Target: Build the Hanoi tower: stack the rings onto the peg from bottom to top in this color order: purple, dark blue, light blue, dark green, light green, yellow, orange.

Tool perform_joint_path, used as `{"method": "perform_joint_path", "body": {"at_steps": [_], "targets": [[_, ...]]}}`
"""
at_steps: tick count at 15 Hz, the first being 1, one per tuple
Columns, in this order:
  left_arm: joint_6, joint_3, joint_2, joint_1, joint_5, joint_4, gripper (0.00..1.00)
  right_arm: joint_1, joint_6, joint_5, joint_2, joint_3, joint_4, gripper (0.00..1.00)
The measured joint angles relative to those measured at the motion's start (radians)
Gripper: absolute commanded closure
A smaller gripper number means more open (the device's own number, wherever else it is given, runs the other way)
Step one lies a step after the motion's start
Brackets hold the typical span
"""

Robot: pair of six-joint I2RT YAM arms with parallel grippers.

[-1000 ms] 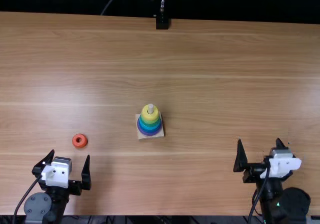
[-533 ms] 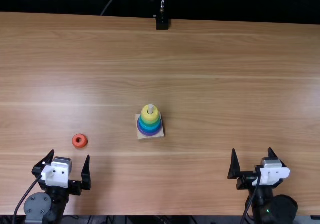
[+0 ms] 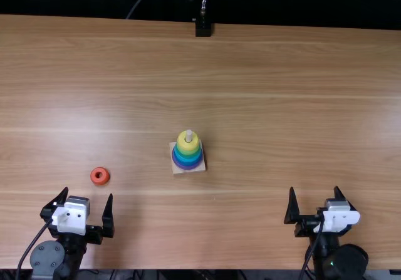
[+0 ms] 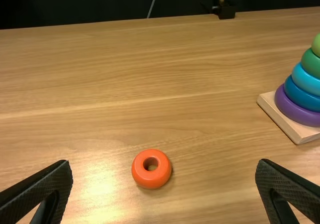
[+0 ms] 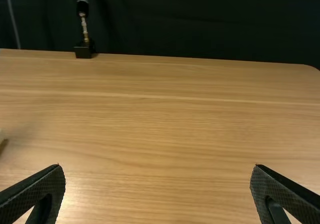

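In the top view my left gripper (image 3: 88, 198) stands open near the table's front edge, with the orange ring (image 3: 100, 176) lying flat just beyond its fingers. My right gripper (image 3: 314, 195) is open at the front right, holding nothing. The peg (image 3: 188, 135) rises from a square wooden base (image 3: 197, 170) at mid-table, with yellow on top of the green, blue and purple rings (image 3: 187, 159). The left wrist view has the orange ring (image 4: 151, 169) between and beyond the open left gripper (image 4: 164, 166), and the purple ring (image 4: 296, 109) low on the base. The right gripper (image 5: 157, 169) has widely parted fingers.
A black stand (image 3: 203, 27) is fixed at the far edge of the wooden table (image 3: 263, 73), with a dark curtain behind it. The stacked tower stands between the two arms, farther from the front edge than both grippers.
My right gripper has moved left and slightly back toward the front edge, staying open. The left arm, the orange ring and the tower have kept their places.
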Motion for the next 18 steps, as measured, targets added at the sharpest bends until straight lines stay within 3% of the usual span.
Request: {"method": "perform_joint_path", "body": {"at_steps": [2, 4, 18], "targets": [[0.0, 0.0, 0.0, 0.0, 0.0, -0.001, 0.0, 0.0, 0.002, 0.035, 0.0, -0.001, -0.005, 0.0], [0.0, 0.0, 0.0, 0.0, 0.0, -0.001, 0.0, 0.0, 0.006, 0.047, 0.0, 0.001, -0.023, 0.0], [0.0, 0.0, 0.0, 0.0, 0.001, -0.001, 0.0, -0.004, 0.012, 0.055, 0.0, 0.01, -0.055, 0.0]]}}
